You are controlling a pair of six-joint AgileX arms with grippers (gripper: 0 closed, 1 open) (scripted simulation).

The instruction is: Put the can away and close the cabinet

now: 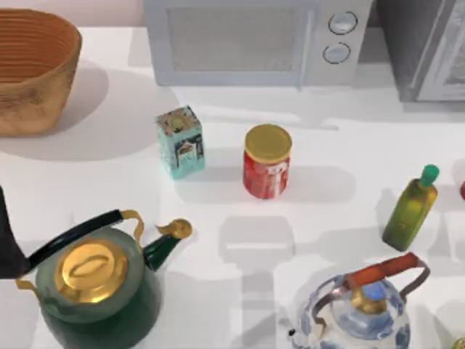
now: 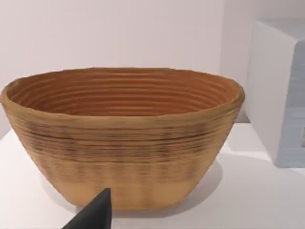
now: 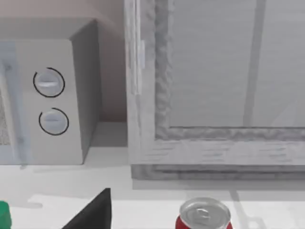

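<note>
- Though we cannot tell whether either tool is apart or together, the left tool [image 2: 95,214] faces the basket [image 2: 124,138] at the worktop's [image 1: 349,145] 10 o'clock. The right tool [image 3: 93,212] faces the cabinet [image 3: 214,71] at 2 o'clock.
- The can [image 3: 204,215] stands upright on the worktop near the cabinet's front, apart from it.
- The microwave [image 1: 240,40] sits at 12 o'clock, beside the cabinet.
- At centre we see a jar [image 1: 267,161], with a box [image 1: 180,142] at its 9 o'clock.
</note>
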